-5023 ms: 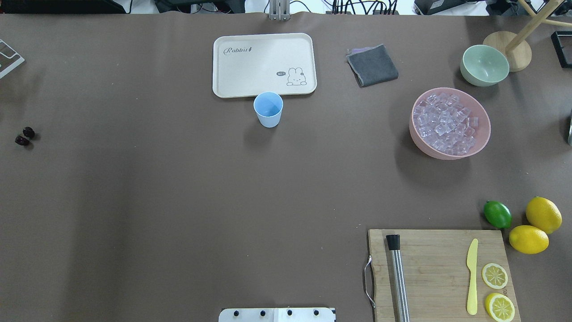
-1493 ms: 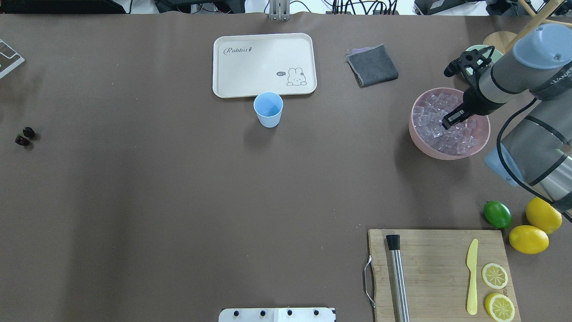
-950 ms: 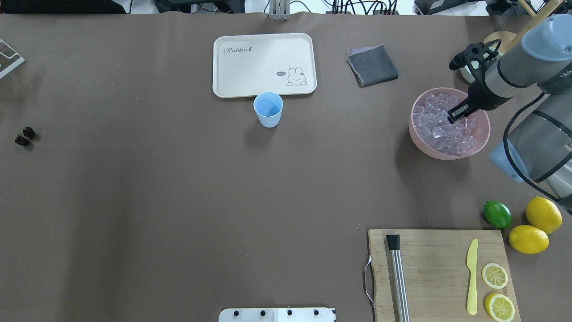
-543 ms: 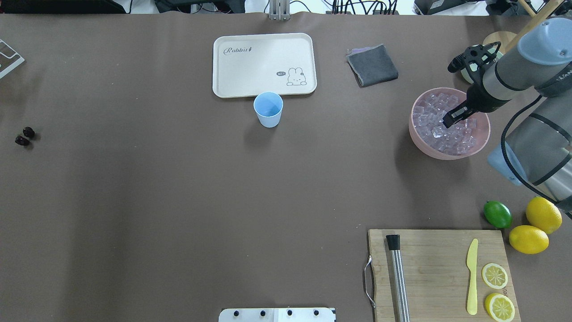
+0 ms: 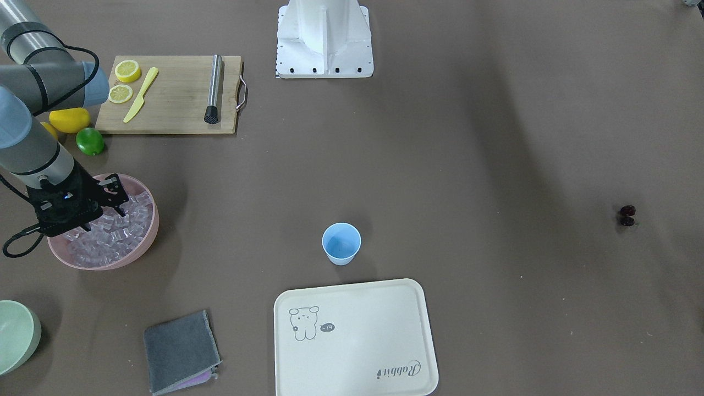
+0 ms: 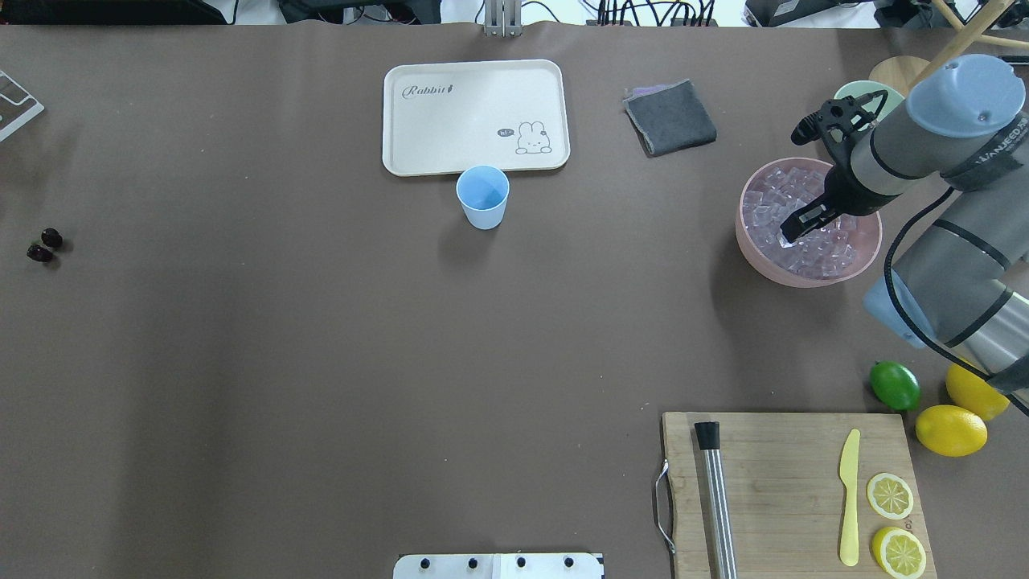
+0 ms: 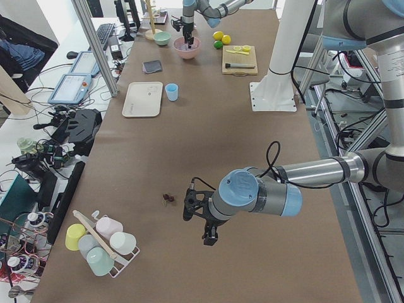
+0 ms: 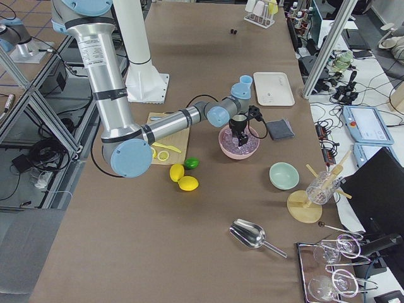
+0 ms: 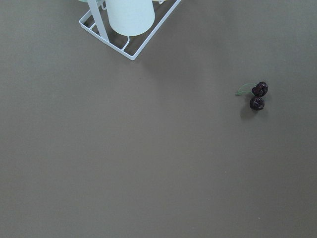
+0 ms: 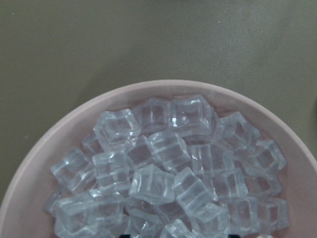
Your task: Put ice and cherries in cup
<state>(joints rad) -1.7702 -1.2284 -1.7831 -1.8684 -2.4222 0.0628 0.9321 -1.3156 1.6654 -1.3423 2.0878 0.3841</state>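
The light-blue cup (image 6: 482, 195) stands upright and empty in front of the tray, but behind it in the front-facing view (image 5: 341, 242). The ice (image 6: 770, 211) fills the pink bowl (image 6: 744, 243); the right wrist view shows the cubes (image 10: 163, 173) close below. My right gripper (image 6: 789, 236) hangs over the ice, fingers apart, open and empty. The cherries (image 6: 44, 246) lie at the table's far left, and in the left wrist view (image 9: 257, 96). My left gripper (image 7: 209, 237) hovers near the cherries (image 7: 167, 199); I cannot tell if it is open or shut.
A cream tray (image 6: 474, 112) lies behind the cup, with a grey cloth (image 6: 670, 118) to its right. A green bowl (image 5: 16, 335) sits beyond the pink bowl. A cutting board (image 6: 788, 482), a lime (image 6: 895, 384) and lemons (image 6: 951, 430) are near right. A cup rack (image 9: 126, 20) stands near the cherries.
The right arm came in from the right and set its gripper over the ice bowl. In the last half second the gripper moved left and toward the bowl's near side.
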